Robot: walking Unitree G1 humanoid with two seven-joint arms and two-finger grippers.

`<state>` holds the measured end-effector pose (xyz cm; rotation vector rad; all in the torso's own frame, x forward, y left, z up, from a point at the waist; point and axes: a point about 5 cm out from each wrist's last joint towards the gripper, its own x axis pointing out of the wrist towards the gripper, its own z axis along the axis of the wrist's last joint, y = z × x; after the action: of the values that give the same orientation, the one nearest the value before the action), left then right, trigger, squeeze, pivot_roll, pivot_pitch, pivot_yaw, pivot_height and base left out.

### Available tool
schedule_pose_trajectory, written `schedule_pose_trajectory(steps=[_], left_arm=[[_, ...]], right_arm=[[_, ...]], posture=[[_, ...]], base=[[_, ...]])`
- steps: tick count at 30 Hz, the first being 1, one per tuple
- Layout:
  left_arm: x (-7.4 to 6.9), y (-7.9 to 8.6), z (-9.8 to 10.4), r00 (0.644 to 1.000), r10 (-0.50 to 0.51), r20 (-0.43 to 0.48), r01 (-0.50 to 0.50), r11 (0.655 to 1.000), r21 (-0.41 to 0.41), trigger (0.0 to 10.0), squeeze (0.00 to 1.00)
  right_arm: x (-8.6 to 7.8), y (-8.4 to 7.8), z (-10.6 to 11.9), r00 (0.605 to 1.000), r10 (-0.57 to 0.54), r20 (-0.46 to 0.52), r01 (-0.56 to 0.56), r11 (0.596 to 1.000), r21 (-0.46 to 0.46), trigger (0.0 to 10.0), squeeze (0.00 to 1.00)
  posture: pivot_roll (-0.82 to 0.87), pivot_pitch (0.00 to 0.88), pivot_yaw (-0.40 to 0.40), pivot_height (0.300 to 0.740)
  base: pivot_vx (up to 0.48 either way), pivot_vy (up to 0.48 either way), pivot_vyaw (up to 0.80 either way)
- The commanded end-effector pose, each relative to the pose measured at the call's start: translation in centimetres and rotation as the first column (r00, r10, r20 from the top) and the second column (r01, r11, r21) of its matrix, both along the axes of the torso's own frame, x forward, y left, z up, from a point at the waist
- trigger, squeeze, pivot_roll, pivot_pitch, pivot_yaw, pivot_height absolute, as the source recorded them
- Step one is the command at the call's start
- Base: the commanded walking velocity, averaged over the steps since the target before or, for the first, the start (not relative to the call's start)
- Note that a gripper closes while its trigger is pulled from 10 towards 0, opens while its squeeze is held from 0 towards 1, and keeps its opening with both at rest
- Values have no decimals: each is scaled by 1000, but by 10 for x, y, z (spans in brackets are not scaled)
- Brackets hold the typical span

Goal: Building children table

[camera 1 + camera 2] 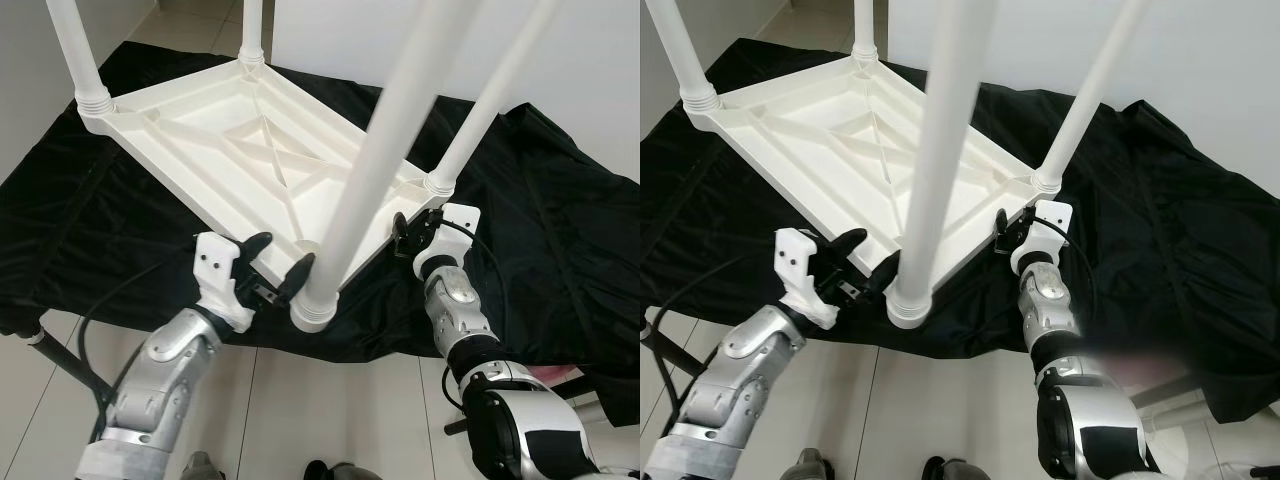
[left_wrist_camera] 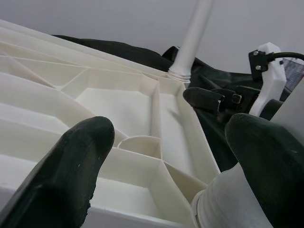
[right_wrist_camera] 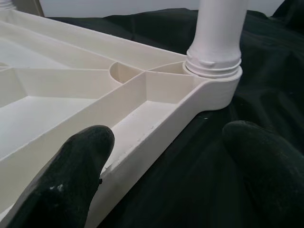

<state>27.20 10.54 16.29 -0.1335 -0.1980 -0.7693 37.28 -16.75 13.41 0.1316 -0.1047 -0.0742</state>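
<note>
The table [image 1: 260,150] lies upside down on the black cloth [image 1: 560,200], legs up, long axis running away from both grippers. Left gripper [image 1: 282,262], fingers spread, reaches over its near rim beside the near leg; right gripper [image 1: 415,232], fingers spread, straddles the rim.

table [image 1: 250,140] – smooth white plastic | cloth [image 1: 560,200] – black, slight sheen | floor [image 1: 330,400] – glossy tile

head downward, wrists close along table [image 1: 240,130]

Even, bright indoor light; soft shadows. Black cloth [image 1: 560,200] swallows detail. Wrist views blur the near fingers [image 2: 71,175]; head views bend toward 12 o'clock.
</note>
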Motion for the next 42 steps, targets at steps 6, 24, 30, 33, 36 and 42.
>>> schedule_pose_trajectory(steps=[6,24,30,33,36,42], left_arm=[[6,3,4,991,-114,68,109,991,83,10000,0],[13,8,13,990,-102,101,94,992,85,10000,0],[9,-7,16,981,-149,126,139,986,89,10000,0],[9,-10,17,979,-156,129,145,985,94,10000,0],[10,-12,17,978,-162,129,148,983,105,10000,0],[9,-29,23,954,-255,161,233,962,144,10000,0]], right_arm=[[-13,-9,-22,998,-22,-51,22,1000,7,10000,0],[-26,-26,-34,965,-255,-66,260,961,91,10000,0],[-15,-32,-28,971,-209,-118,219,973,77,10000,0],[-13,-33,-27,971,-205,-126,215,974,75,10000,0],[-11,-34,-24,970,-206,-129,216,974,72,10000,0],[1,-40,-11,973,-179,-149,189,981,54,10000,0]], posture=[[119,109,-122,740],[110,107,-120,740],[117,117,-139,740],[117,117,-139,740],[119,120,-143,740],[115,139,-143,740]], base=[[0,0,0],[0,0,0],[0,0,0],[0,0,0],[0,0,0],[0,0,0]])
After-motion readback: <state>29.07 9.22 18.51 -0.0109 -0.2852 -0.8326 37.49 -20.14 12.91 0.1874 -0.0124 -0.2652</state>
